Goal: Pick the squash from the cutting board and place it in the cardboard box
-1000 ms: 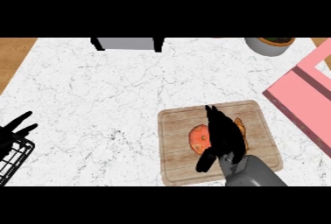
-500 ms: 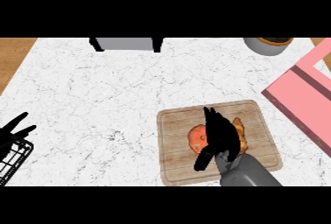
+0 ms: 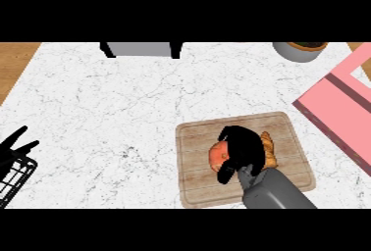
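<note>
On the wooden cutting board (image 3: pixel 203 188) at the lower right lies an orange squash (image 3: pixel 216 155), largely covered by my right hand (image 3: pixel 245 147). The hand's fingers curl down over the squash's top and its thumb sits at the near left side. A strip of orange also shows to the right of the fingers. The pink box (image 3: pixel 340 105) with its flap out stands at the right edge, apart from the board. My left hand (image 3: pixel 17 145) rests open at the left edge, fingers up.
A black wire basket (image 3: pixel 14 179) sits at the lower left under the left hand. At the counter's far edge stand a grey block with black sides (image 3: pixel 141 49) and a grey pot (image 3: pixel 299 50). White marble lies between them and the board.
The right hand's fingers, straight over the squash before, have curled down round it. The left hand has barely shifted.
</note>
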